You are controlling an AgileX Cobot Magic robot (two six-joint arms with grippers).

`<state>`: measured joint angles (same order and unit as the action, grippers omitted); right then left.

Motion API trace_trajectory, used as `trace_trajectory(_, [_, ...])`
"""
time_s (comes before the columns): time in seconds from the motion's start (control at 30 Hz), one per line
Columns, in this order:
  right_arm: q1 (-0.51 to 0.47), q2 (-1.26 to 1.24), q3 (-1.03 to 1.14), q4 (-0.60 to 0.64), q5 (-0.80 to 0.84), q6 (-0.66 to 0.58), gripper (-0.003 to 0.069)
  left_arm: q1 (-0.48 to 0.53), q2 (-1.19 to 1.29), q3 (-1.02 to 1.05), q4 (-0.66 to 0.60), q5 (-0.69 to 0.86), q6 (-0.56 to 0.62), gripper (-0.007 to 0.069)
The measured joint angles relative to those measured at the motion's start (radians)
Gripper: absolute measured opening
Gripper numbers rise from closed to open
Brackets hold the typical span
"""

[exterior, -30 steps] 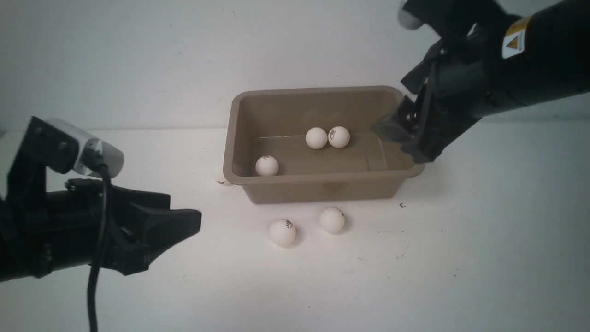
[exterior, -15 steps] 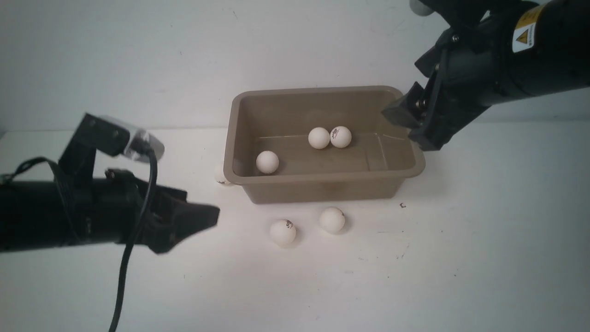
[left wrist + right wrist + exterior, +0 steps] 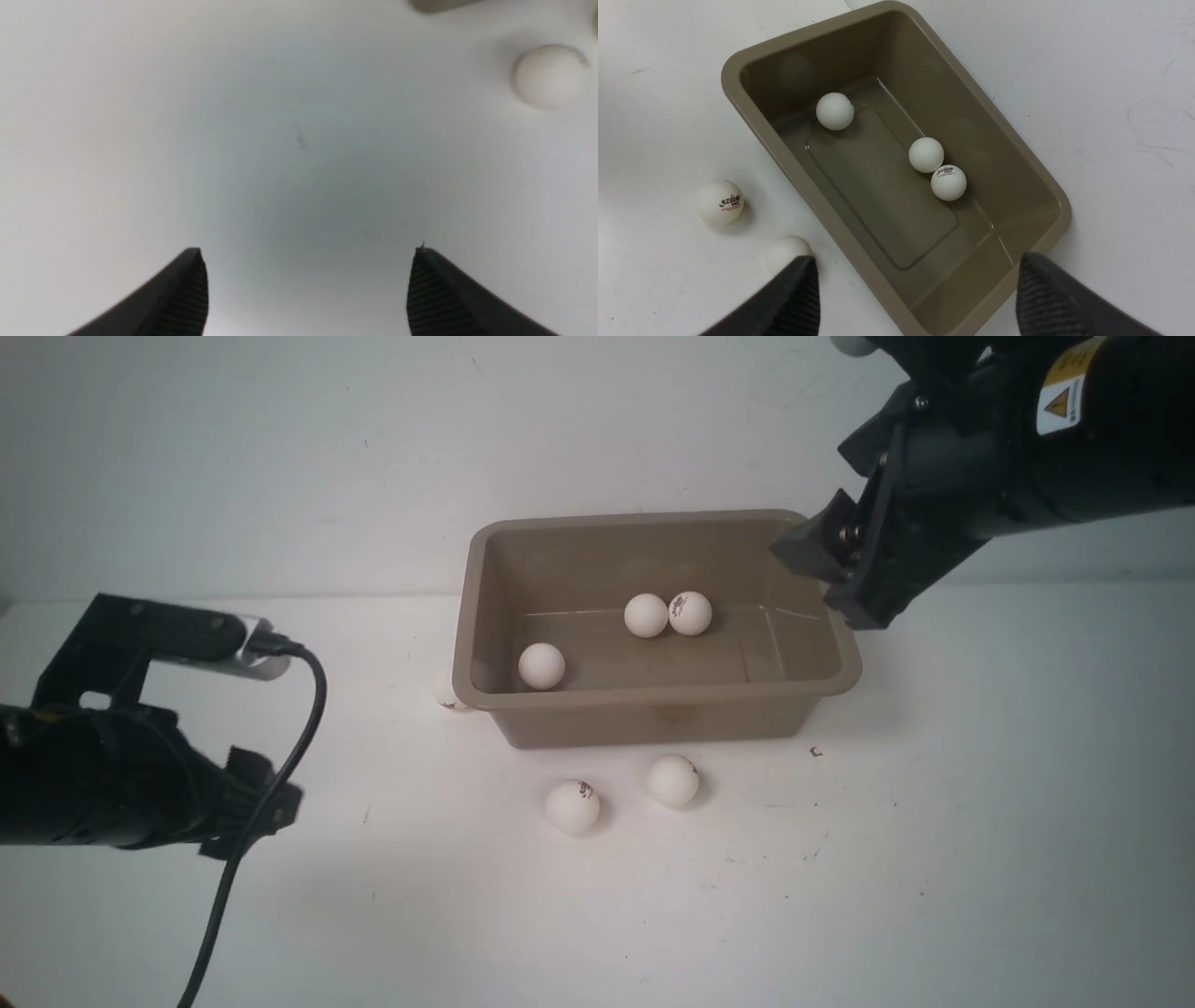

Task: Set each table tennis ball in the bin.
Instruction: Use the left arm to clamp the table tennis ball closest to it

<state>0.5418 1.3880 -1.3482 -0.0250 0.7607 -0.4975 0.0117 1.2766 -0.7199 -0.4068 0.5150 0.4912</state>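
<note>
The taupe bin (image 3: 653,700) stands at the table's middle and holds three table tennis balls (image 3: 541,665) (image 3: 645,615) (image 3: 690,613). Two more balls lie in front of it (image 3: 572,805) (image 3: 672,780), and another peeks out at its left end (image 3: 446,691). My right gripper (image 3: 826,581) hangs open above the bin's right end, empty. In the right wrist view the bin (image 3: 943,102) lies below the open right gripper (image 3: 917,266). My left gripper (image 3: 266,803) points down at the near left, far from the balls. The left gripper (image 3: 306,254) is open over bare table, with a ball (image 3: 549,77) ahead.
The white table meets a white wall behind the bin. A black cable (image 3: 280,756) hangs from the left wrist camera. A small dark speck (image 3: 815,752) lies on the table to the right of the bin's front.
My left arm drew back to the left and tipped its gripper down toward the table. My right gripper rose a little above the bin's right end. The leftmost ball in the bin rolled slightly.
</note>
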Motion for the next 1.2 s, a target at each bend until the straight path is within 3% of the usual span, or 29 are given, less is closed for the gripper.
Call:
trace_trajectory(0.1, [0.000, 0.000, 0.000, 0.000, -0.013, 0.000, 0.0513, -0.006, 0.000, 0.000, 0.100, -0.001, -0.142, 0.0513])
trace_trajectory(0.2, [0.000, 0.000, 0.000, -0.001, -0.018, 0.000, 0.0513, -0.034, 0.000, -0.001, 0.108, -0.012, -0.160, 0.0513])
trace_trajectory(0.53, [0.000, 0.000, 0.000, -0.001, -0.032, -0.001, 0.0513, -0.316, 0.032, -0.006, -0.099, -0.187, 0.034, 0.0513])
trace_trajectory(1.03, [0.000, 0.000, 0.000, -0.001, -0.033, -0.002, 0.0513, -0.437, 0.250, -0.081, -0.206, -0.356, 0.091, 0.0513])
trace_trajectory(1.2, [0.000, 0.000, 0.000, -0.015, -0.033, -0.019, 0.0513, -0.539, 0.271, -0.085, -0.214, -0.438, 0.108, 0.0513])
